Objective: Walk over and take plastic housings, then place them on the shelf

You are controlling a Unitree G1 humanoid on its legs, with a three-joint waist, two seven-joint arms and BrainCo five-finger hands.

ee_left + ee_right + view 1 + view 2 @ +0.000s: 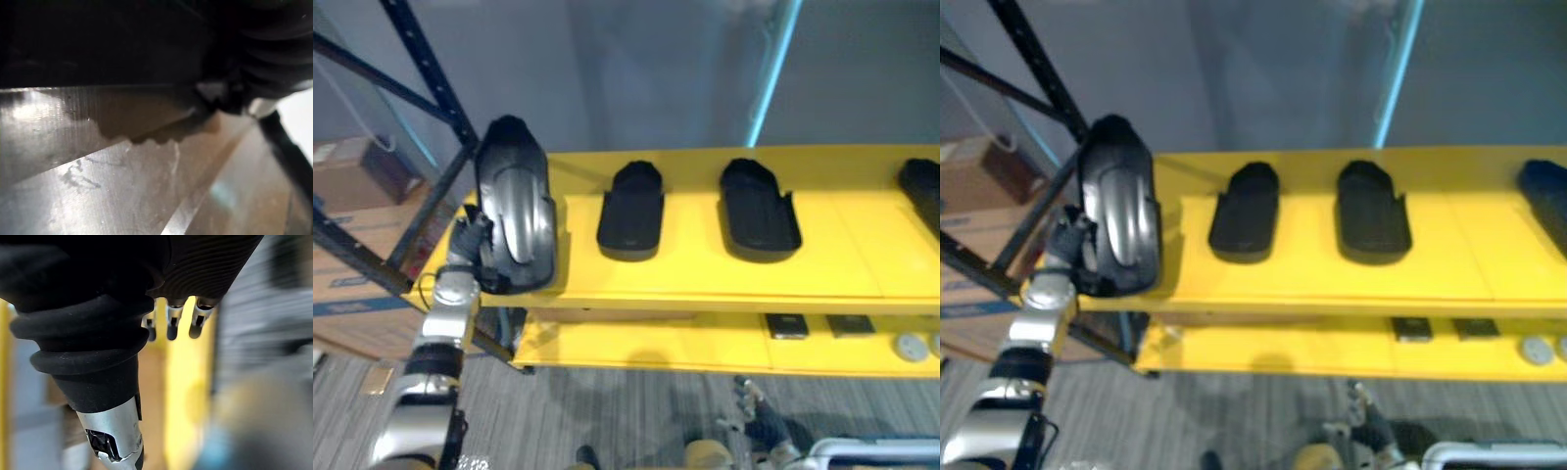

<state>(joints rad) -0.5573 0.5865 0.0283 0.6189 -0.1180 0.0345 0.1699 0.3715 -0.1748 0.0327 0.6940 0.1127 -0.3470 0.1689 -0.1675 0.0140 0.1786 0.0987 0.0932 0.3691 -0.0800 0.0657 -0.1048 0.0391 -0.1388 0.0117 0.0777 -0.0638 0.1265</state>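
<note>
Holding a glossy black-and-grey housing (514, 211) at about 9 o'clock in the head view, the left hand (470, 240) has its fingers curled round the part's lower edge, so it's gripped. The housing stands tilted over the left end of the yellow shelf (862, 259); can't tell if it touches. Lying flat on the shelf are a second housing (631, 211) near 12 o'clock, a third housing (759, 209) just at its 3 o'clock side, and a fourth housing (922, 188) at the far 3 o'clock edge. The right hand (759, 411) hangs low around 5 o'clock, fingers loose, holding nothing.
</note>
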